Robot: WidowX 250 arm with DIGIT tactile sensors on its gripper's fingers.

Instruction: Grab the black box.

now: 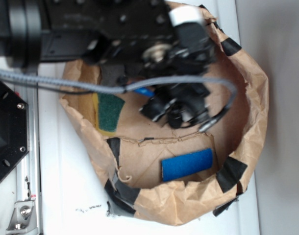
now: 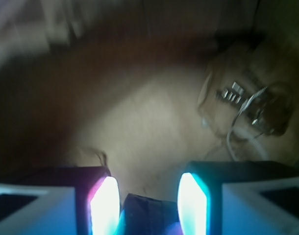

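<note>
In the wrist view the black box (image 2: 149, 215) sits between my two glowing pads (image 2: 104, 205) and nearly fills the gap from one to the other. It stays sharp while the brown paper floor behind it is smeared by motion. My gripper (image 2: 147, 190) is shut on the box. In the exterior view the gripper (image 1: 176, 110) hangs over the middle of the brown paper container (image 1: 255, 98). There the box cannot be told apart from the black gripper parts.
A green sponge (image 1: 110, 110) lies at the container's left. A blue rectangular block (image 1: 187, 164) lies near its front wall. The arm's grey cable (image 1: 188, 81) loops over the gripper. Black tape patches (image 1: 231, 174) mark the crumpled rim. Metal bits and wire (image 2: 247, 105) show at the right.
</note>
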